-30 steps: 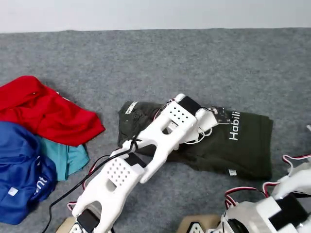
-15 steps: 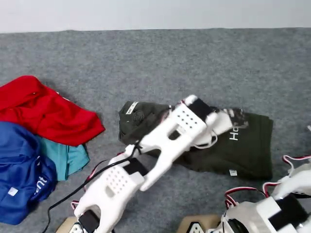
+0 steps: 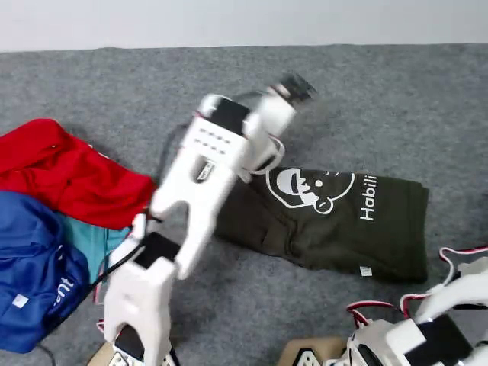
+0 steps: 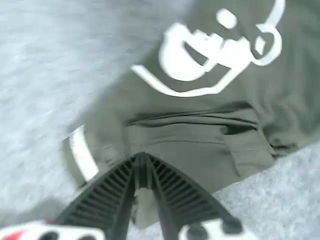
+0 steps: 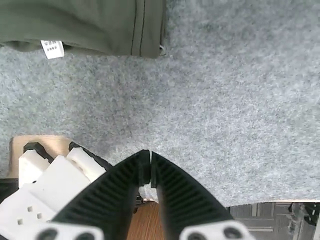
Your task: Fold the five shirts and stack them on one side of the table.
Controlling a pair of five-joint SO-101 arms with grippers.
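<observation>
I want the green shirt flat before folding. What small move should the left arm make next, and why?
Probably draw the left gripper a little away from the print, to keep clear of the dark green shirt. Its jaws are shut in the air, clear of the shirt, and the cloth lies bunched in creases. They pinch no cloth.

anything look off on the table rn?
Nothing damaged. The dark green shirt lies askew and rumpled, with creases bunched along its near edge. The red shirt, blue shirt and teal shirt sit in an unfolded, overlapping heap off to one side. I count four shirts.
</observation>
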